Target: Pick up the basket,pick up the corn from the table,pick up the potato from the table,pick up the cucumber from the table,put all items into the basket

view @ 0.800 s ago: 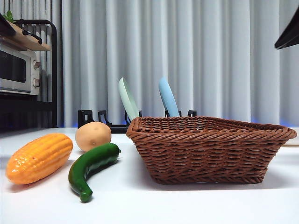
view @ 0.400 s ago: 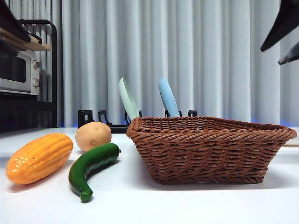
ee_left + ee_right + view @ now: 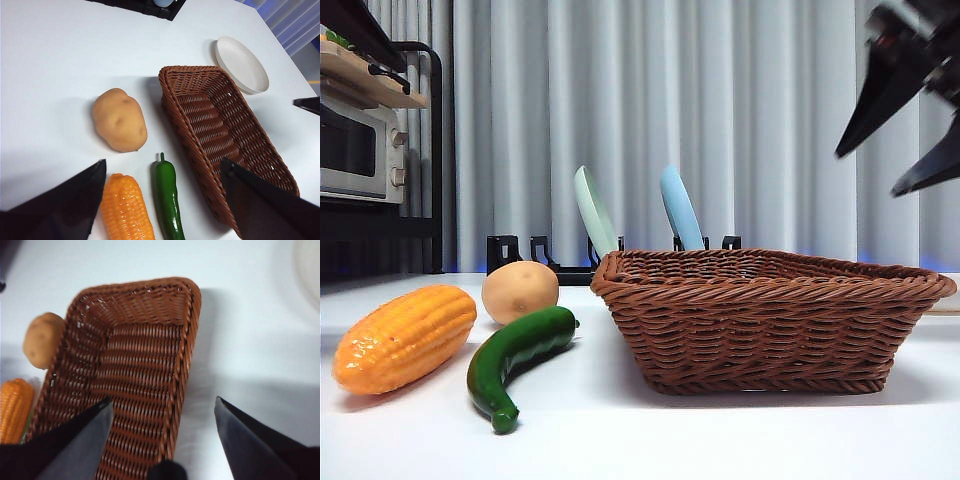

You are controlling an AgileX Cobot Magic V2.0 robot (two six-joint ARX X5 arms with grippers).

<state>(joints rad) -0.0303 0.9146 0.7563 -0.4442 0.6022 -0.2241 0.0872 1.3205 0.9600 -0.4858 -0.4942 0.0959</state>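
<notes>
right gripper – jaws spread wide, empty, upper right above the basket | left gripper – wide, empty | corn, potato, cucumber lower left on the table
</notes>
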